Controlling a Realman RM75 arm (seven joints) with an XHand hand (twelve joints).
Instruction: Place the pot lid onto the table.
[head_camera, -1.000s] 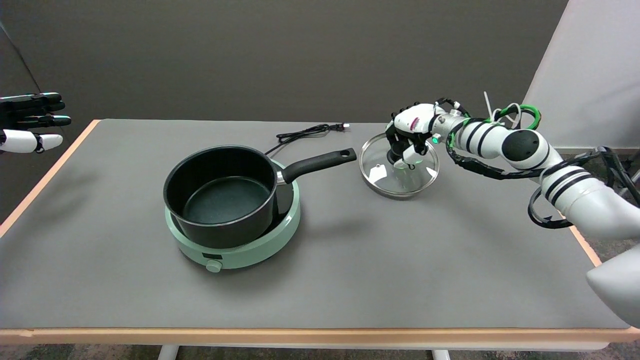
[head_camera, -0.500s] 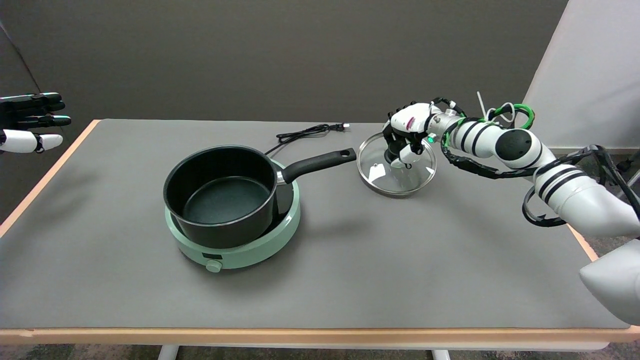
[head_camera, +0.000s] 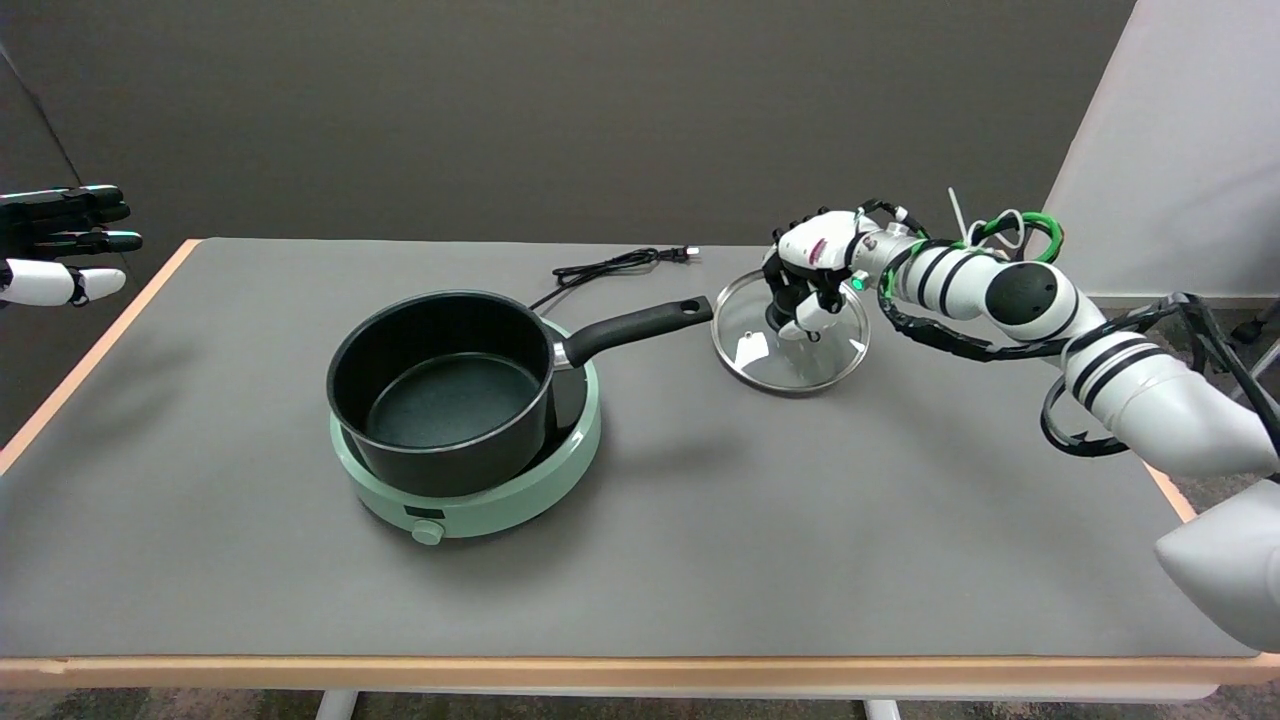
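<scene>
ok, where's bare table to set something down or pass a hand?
Bare: the wide near strip of table in front of the cooker, the far-left corner, and the right side near the lid. Crowded: between the pot handle, the cord and the lid under the robot hand.

pot (head_camera: 445, 390): black, empty, sits on cooker, long handle points right and away
cooker (head_camera: 480, 495): mint-green round hotplate, knob on near side
cord (head_camera: 610, 266): black, loose on the surface behind pot, plug end at right
backdrop: dark wall, white panel at right
</scene>
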